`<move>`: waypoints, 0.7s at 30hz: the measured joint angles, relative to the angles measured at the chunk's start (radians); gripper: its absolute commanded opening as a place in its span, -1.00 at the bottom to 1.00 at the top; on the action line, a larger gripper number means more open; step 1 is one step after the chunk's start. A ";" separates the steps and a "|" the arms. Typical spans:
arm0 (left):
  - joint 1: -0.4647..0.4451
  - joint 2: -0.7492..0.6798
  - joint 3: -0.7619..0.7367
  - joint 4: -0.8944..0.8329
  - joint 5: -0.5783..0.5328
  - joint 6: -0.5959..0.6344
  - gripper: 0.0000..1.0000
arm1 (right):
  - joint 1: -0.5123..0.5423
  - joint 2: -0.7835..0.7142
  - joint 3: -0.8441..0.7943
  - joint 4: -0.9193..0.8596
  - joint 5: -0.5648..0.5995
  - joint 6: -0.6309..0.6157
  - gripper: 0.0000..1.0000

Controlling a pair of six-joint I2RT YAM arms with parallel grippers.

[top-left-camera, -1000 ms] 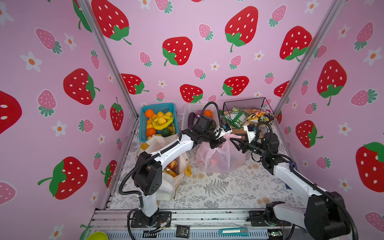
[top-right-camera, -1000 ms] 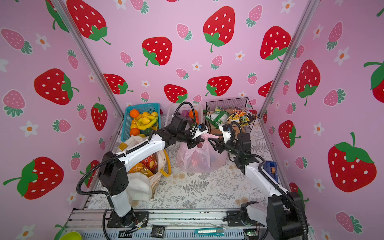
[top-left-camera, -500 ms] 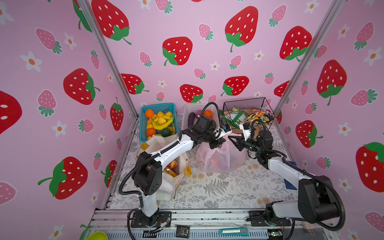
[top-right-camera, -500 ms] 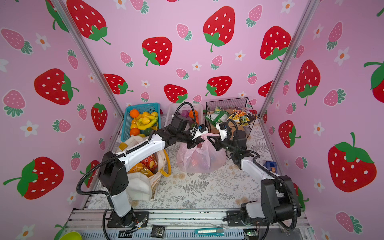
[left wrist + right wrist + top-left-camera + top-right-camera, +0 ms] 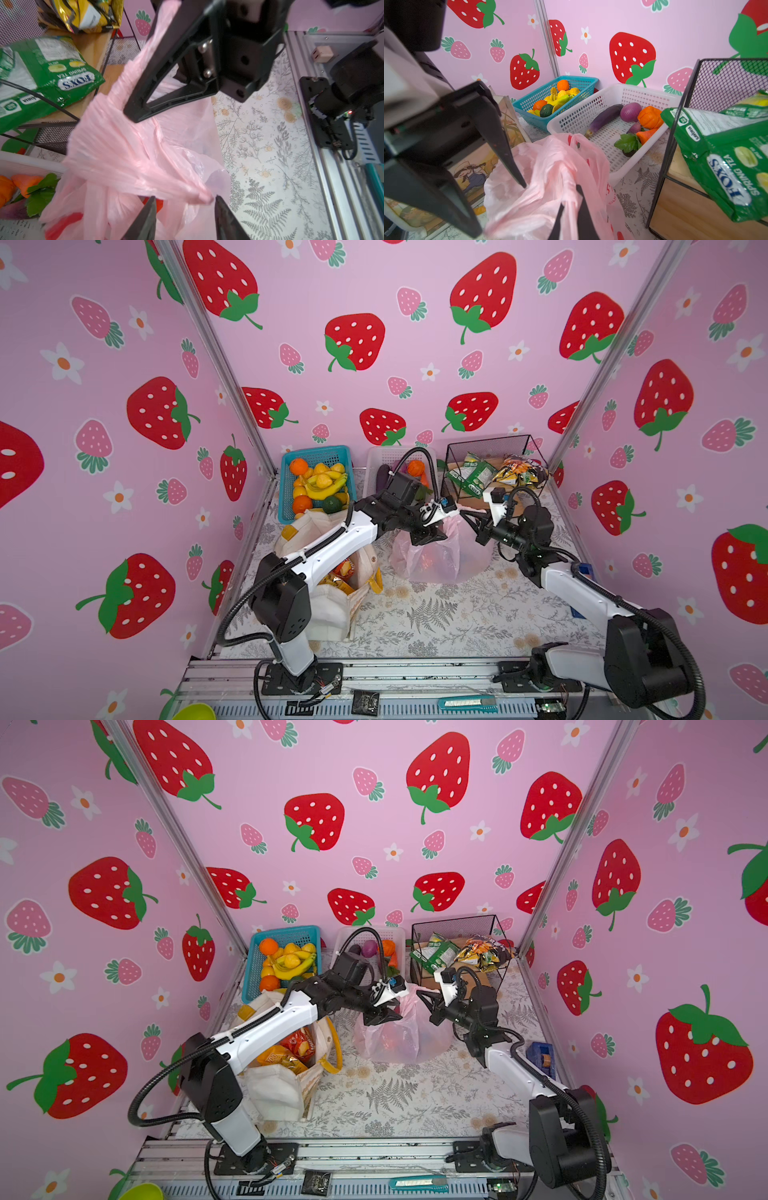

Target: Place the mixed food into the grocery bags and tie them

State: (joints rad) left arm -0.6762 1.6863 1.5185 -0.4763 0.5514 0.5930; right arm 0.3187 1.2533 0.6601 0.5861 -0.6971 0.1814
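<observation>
The pink plastic grocery bag (image 5: 440, 560) (image 5: 399, 1040) sits mid-table with red and orange food showing through it. My left gripper (image 5: 185, 199) (image 5: 428, 536) hovers over its mouth, open, and a twisted pink handle (image 5: 145, 178) lies loose across its fingertips. My right gripper (image 5: 570, 197) (image 5: 469, 522) faces it from the right, shut on the bag's other bunched handle (image 5: 566, 166). The cream canvas tote (image 5: 332, 605) (image 5: 278, 1090) stands at the left with red-orange and yellow snack packets (image 5: 291, 1048) inside. Toy vegetables (image 5: 629, 122) lie in a white basket (image 5: 571, 122).
A blue basket (image 5: 316, 456) of fruit stands at the back left. A black wire basket (image 5: 490, 443) with green and yellow packets (image 5: 726, 166) is close behind my right gripper. A teal box cutter (image 5: 467, 703) and a green bowl (image 5: 193, 711) lie by the front rail.
My right gripper has stayed at the bag's top and shut on a handle. My left gripper has opened and let go of the plastic it held.
</observation>
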 measured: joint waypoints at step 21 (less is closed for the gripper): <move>0.013 0.174 0.248 -0.054 -0.057 0.043 0.47 | 0.020 -0.058 -0.032 0.027 -0.022 -0.023 -1.00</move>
State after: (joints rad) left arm -0.6628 1.8599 1.7664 -0.5301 0.4946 0.6365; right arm 0.3386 1.1950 0.6285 0.6136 -0.7193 0.1589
